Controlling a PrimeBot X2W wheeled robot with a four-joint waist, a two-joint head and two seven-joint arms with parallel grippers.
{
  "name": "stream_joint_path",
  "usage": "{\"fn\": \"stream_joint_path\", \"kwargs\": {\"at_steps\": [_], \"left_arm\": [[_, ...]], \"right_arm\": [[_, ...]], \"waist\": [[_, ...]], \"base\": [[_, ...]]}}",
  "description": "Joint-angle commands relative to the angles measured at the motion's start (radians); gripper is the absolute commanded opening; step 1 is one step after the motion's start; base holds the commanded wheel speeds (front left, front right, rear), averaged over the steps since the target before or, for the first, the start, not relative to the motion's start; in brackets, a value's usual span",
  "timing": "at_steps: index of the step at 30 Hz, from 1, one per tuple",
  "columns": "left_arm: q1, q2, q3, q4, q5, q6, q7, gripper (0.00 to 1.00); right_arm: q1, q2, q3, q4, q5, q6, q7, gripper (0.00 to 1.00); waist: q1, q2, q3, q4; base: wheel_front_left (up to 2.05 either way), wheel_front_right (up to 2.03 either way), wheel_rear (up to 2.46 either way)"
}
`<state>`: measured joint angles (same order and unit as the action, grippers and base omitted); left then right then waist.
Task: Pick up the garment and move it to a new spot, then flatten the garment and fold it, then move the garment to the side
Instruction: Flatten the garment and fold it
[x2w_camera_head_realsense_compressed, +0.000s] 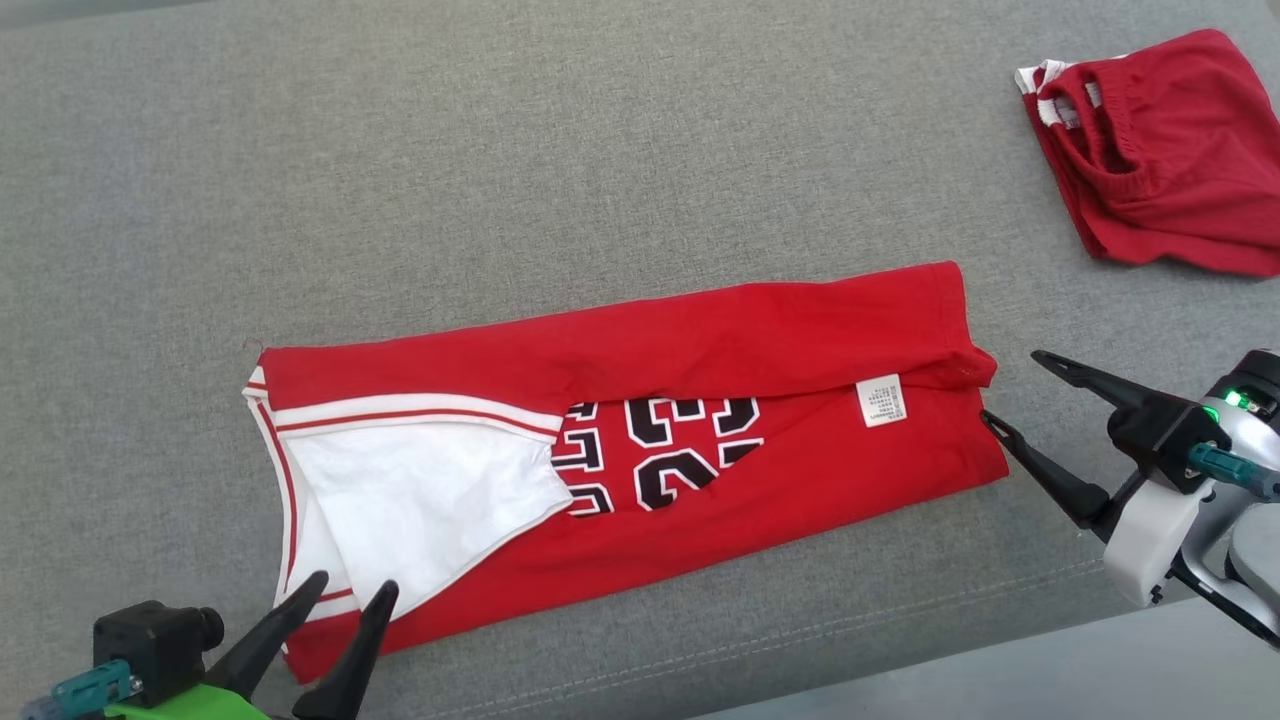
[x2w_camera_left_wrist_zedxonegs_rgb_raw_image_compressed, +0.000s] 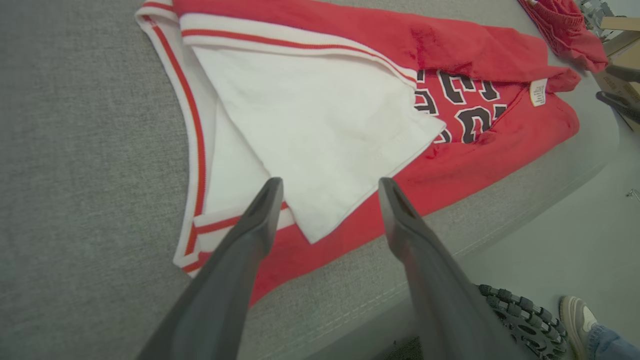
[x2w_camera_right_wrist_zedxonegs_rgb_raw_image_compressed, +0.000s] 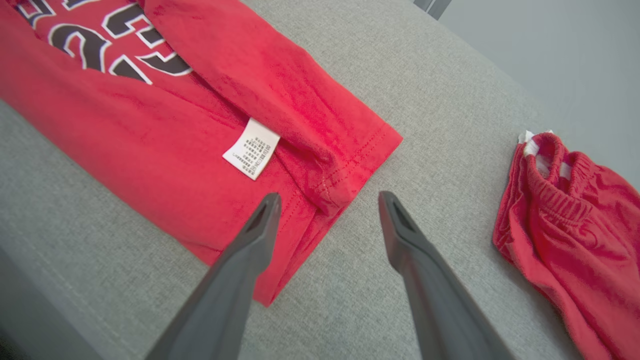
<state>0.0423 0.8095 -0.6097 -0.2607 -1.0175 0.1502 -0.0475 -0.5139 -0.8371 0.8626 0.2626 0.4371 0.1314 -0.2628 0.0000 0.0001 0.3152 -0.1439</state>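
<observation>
The garment (x2w_camera_head_realsense_compressed: 760, 330) is a red jersey with black numbers and a white-lined, striped opening, lying folded lengthwise in a long band on the grey padded surface (x2w_camera_head_realsense_compressed: 500, 150). My left gripper (x2w_camera_head_realsense_compressed: 355, 582) stands open over the jersey's near left corner, its fingers straddling the white flap (x2w_camera_left_wrist_zedxonegs_rgb_raw_image_compressed: 320, 110) with nothing between them. At the right end my right gripper (x2w_camera_head_realsense_compressed: 1010, 383) is open too, just off the jersey's hem corner (x2w_camera_right_wrist_zedxonegs_rgb_raw_image_compressed: 345, 190), beside the white care label (x2w_camera_right_wrist_zedxonegs_rgb_raw_image_compressed: 251, 148). Neither gripper holds cloth.
A second red garment with a white-trimmed waistband (x2w_camera_head_realsense_compressed: 1170, 150) lies bunched at the far right (x2w_camera_right_wrist_zedxonegs_rgb_raw_image_compressed: 575, 235). The surface's stitched front edge (x2w_camera_head_realsense_compressed: 800, 640) runs close below the jersey. In the left wrist view a person's shoe (x2w_camera_left_wrist_zedxonegs_rgb_raw_image_compressed: 575, 315) is on the floor, and cardboard boxes (x2w_camera_left_wrist_zedxonegs_rgb_raw_image_compressed: 620, 50) stand beyond.
</observation>
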Motion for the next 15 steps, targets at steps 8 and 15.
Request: {"fn": "stream_joint_path", "kwargs": {"at_steps": [8, 15], "left_arm": [[-0.012, -0.016, 0.05, -0.05, 0.045, 0.045, -0.089, 1.0], [-0.071, -0.092, 0.078, -0.033, 0.098, 0.086, -0.168, 1.0]], "right_arm": [[0.108, 0.036, -0.177, -0.062, 0.031, -0.001, -0.003, 1.0], [0.134, 0.073, -0.267, -0.071, 0.057, -0.001, -0.003, 1.0]], "waist": [[0.0, -0.0001, -0.055, -0.006], [0.0, -0.0001, -0.121, 0.007]], "base": [[0.0, 0.0, 0.0], [0.0, 0.0, 0.0]]}}
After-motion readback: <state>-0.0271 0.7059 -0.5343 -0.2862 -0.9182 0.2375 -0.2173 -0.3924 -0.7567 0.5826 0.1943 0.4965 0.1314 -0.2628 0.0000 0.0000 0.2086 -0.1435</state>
